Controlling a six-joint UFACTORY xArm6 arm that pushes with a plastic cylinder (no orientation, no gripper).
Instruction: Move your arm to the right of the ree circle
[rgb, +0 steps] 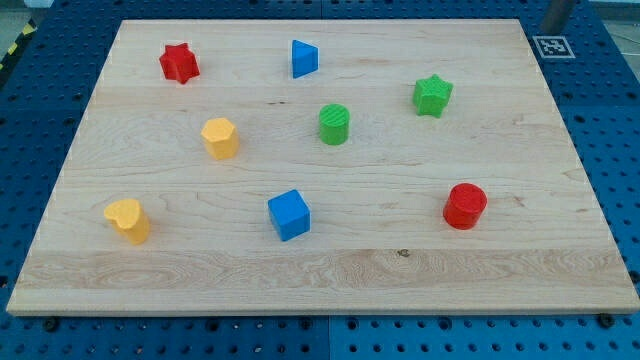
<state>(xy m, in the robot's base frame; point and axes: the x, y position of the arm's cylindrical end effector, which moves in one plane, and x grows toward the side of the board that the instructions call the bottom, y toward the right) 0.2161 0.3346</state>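
Observation:
The red circle (465, 205), a short cylinder, stands on the wooden board (400, 260) at the view's lower right. A grey rod enters at the view's top right edge. Its lower end, my tip (549, 28), sits just beyond the board's top right corner, far above the red circle and to its right. No block is near the tip. The closest block to the red circle is the green star (432, 95), well above it.
Other blocks on the board: red star (179, 63), blue triangle (304, 58), green cylinder (334, 124), yellow hexagon (220, 138), yellow heart (128, 220), blue cube (289, 214). A black-and-white tag (552, 46) lies by the top right corner. Blue pegboard (615, 150) surrounds the board.

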